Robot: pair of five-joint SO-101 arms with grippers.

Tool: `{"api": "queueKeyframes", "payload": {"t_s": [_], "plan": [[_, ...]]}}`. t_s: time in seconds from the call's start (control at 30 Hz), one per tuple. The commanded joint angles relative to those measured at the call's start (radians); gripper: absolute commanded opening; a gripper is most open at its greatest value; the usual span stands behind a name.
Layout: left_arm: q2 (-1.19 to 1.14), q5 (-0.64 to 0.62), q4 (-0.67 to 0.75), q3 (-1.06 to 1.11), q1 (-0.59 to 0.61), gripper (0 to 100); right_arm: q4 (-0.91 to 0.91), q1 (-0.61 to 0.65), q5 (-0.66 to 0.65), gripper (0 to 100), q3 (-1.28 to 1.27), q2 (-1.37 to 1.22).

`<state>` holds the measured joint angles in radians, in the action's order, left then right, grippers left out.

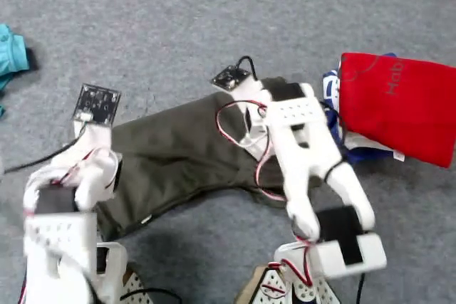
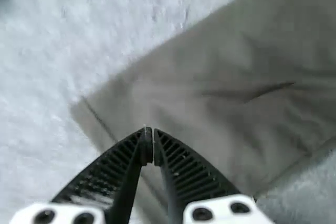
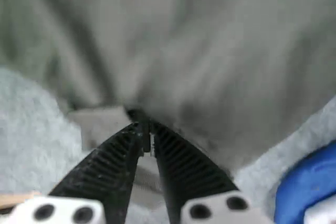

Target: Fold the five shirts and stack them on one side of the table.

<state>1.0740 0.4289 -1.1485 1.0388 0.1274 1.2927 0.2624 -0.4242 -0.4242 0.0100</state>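
A dark olive shirt (image 1: 178, 154) lies crumpled across the middle of the grey table (image 1: 214, 26). My left gripper (image 1: 114, 170) sits at the shirt's left edge. In the left wrist view it (image 2: 147, 139) is shut, tips just over the flat olive cloth (image 2: 226, 87) near a corner; no cloth shows between the fingers. My right gripper (image 1: 251, 115) is at the shirt's upper right part. In the right wrist view it (image 3: 145, 129) is shut on the olive shirt (image 3: 199, 61), with folds running into the tips.
A folded red shirt (image 1: 395, 108) lies on blue and white cloth (image 1: 331, 90) at the right side; the blue cloth (image 3: 310, 182) is close to my right gripper. A teal shirt (image 1: 11, 55) lies at the far left edge.
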Motion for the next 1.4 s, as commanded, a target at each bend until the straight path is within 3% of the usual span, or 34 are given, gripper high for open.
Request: {"api": "queueKeyframes", "payload": {"t_s": [0.0,0.37,0.63,1.03,1.37], "plan": [[-0.107,-0.052,0.206,0.074,-0.003,2,-0.025,0.015,0.041,0.2,0.127,-0.096],[-0.469,-0.1,0.462,0.083,0.0,2,0.051,0.019,0.103,0.2,0.291,-0.318],[-0.605,-0.1,0.603,0.083,0.126,2,0.209,0.022,0.06,0.2,0.292,-0.321],[-0.625,-0.1,0.609,0.072,0.137,2,0.37,0.022,0.023,0.3,0.209,-0.183],[-0.625,-0.097,0.609,0.072,0.137,2,0.233,0.018,-0.011,0.3,-0.143,0.03]]}}
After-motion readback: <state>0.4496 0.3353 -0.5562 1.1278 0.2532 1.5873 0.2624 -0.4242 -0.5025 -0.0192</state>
